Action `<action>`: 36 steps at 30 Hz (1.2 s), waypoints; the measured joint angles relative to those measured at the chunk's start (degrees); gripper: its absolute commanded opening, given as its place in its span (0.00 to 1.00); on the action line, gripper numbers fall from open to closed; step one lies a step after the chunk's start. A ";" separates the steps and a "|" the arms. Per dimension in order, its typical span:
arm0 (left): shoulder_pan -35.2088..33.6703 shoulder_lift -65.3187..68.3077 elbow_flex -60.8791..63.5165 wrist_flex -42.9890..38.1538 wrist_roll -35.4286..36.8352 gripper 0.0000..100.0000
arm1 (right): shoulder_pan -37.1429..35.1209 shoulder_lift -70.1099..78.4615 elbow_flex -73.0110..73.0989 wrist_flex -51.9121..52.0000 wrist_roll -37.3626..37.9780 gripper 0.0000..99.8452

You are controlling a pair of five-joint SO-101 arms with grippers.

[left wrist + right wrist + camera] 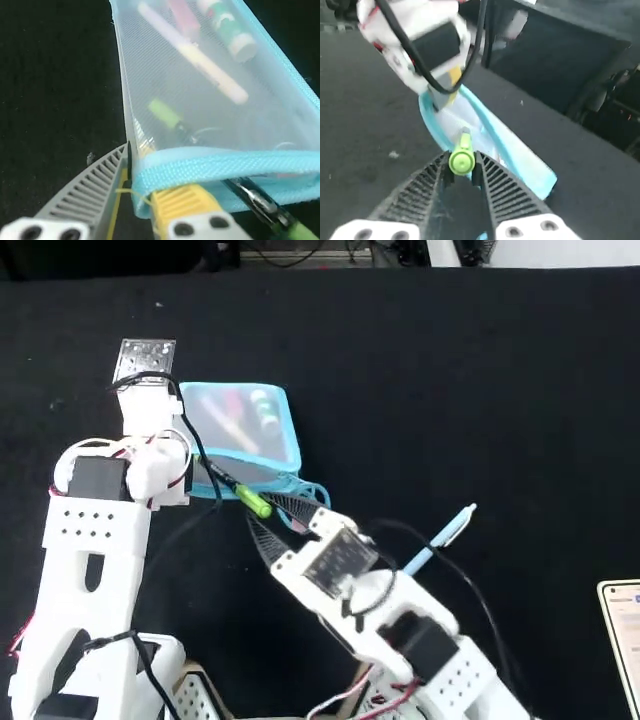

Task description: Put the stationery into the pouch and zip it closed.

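Observation:
The light-blue mesh pouch (245, 430) lies left of centre with several pens and markers inside it (200, 55). My left gripper (137, 192) is shut on the blue zip edge at the pouch's near left corner (192, 480). My right gripper (462, 167) is shut on a black pen with a green end (462, 159). It holds the pen (250, 502) at the pouch's open near edge, with the tip pointing into the opening. In the left wrist view the pen (265, 207) crosses the pouch's rim. A blue pen (440, 538) lies on the cloth to the right.
The table is covered in black cloth (450, 390). A small metal plate (147, 360) is part of the far end of the left arm. A white card or device (625, 625) lies at the right edge. Cables run along both arms.

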 measured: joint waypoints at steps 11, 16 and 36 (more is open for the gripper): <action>0.18 0.00 0.00 0.09 0.00 0.03 | 0.00 30.15 -18.99 0.00 -3.96 0.16; 0.18 0.00 0.00 0.09 0.00 0.03 | -0.79 33.41 -27.78 10.37 -8.00 0.22; 0.18 -0.53 2.73 -2.29 0.00 0.03 | 40.35 55.21 -54.42 48.26 -11.08 0.22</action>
